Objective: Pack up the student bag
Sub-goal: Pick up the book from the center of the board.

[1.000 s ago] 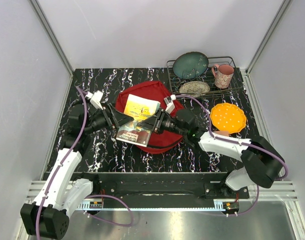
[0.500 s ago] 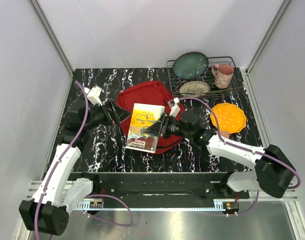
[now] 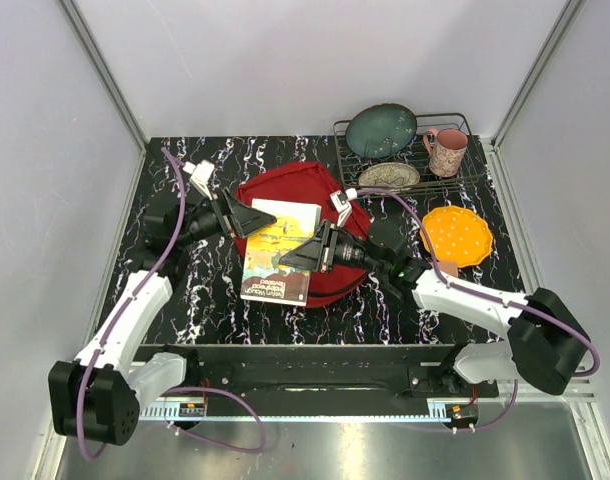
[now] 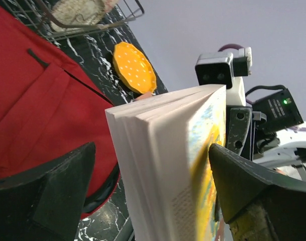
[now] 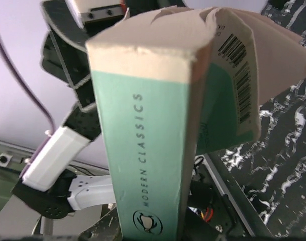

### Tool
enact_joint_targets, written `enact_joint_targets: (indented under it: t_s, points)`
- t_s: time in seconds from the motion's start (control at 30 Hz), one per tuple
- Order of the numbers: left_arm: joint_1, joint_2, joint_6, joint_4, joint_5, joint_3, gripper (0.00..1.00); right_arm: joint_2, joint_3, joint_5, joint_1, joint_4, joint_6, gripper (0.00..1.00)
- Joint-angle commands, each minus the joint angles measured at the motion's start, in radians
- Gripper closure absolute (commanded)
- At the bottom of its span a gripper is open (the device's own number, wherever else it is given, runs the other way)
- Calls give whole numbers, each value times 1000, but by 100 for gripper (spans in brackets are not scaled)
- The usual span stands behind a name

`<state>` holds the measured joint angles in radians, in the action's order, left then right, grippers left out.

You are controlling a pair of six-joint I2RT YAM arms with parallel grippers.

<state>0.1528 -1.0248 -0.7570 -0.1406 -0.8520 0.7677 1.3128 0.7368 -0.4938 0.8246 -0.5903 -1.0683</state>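
Black marbled table (image 3: 200, 300) is carrying the student bag (image 3: 300, 185), which is lying flat near its middle with the front pocket facing up. My right jaws are pinching a paperback book (image 3: 275, 255) at one end, holding it raised and tilted over the bag's near edge. My left jaws are standing spread wide, straddling the book's opposite end without clamping it. I am judging the step in hand to be passing the book from my right jaws to my left. I cannot tell from these views where the bag's mouth is, so I am planning to find it first and lift its lip with the freed right jaws. The back cover is curling away, so I am planning to lead with the spine, lower slowly, and let go only once the book is resting inside.
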Motion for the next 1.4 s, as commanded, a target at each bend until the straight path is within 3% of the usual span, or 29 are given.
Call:
enact_joint_targets:
  t_s: [0.0, 0.13, 0.27, 0.3, 0.37, 0.4, 0.5, 0.53, 0.63, 0.67, 0.7, 0.77, 0.8, 0.9, 0.93, 1.0, 1.07, 1.27, 1.37]
  points:
    - [1, -23, -109, -262, -122, -48, 1, 14, 35, -95, -2, -253, -51, 96]
    - [1, -49, -231, -474, -197, -87, 1, 60, 49, -153, -4, -312, -84, 96]
    - [1, -69, -356, -663, -251, -103, 17, 117, 62, -196, -2, -358, -105, 95]
    - [1, -69, -367, -697, -260, -105, 30, 121, 65, -201, -4, -356, -105, 94]
    - [1, -67, -369, -694, -263, -104, 46, 129, 64, -200, -4, -355, -104, 94]
    - [2, -66, -367, -691, -271, -104, 64, 129, 67, -198, -5, -352, -96, 93]
    - [1, -63, -349, -657, -282, -104, 88, 129, 73, -198, -10, -310, -76, 91]
    - [2, -61, -338, -640, -283, -100, 100, 128, 75, -196, -12, -299, -70, 91]
    - [2, -34, -259, -510, -262, -87, 100, 112, 81, -172, -19, -223, -35, 81]
    - [2, -21, -175, -449, -239, -79, 100, 96, 88, -140, -21, -142, -22, 62]
    - [2, -8, -121, -274, -161, -52, 100, 83, 91, -115, -21, -93, 19, 49]
    - [1, 25, 11, -110, -58, -16, 100, 37, 99, -10, -22, 74, 77, 24]
    - [-1, 32, 31, 1, 49, 13, 100, 17, 96, 35, -22, 127, 93, 18]
    - [-35, 40, 3, 71, 195, 28, 100, -64, 92, 300, -22, 396, 97, 0]
    - [-47, 37, -28, 70, 223, 24, 100, -101, 84, 358, -22, 497, 87, 0]
    - [-88, 31, -146, 27, 275, -8, 100, -144, 33, 461, -24, 524, 54, 0]
    - [-113, 6, -270, -48, 298, -33, 100, -204, -29, 471, -24, 485, 12, 0]
    - [-113, -37, -419, -181, 373, -83, 100, -230, -128, 429, -22, 351, -129, 0]
    - [-107, -60, -533, -406, 402, -157, 100, -179, -166, 377, -22, 187, -191, 0]
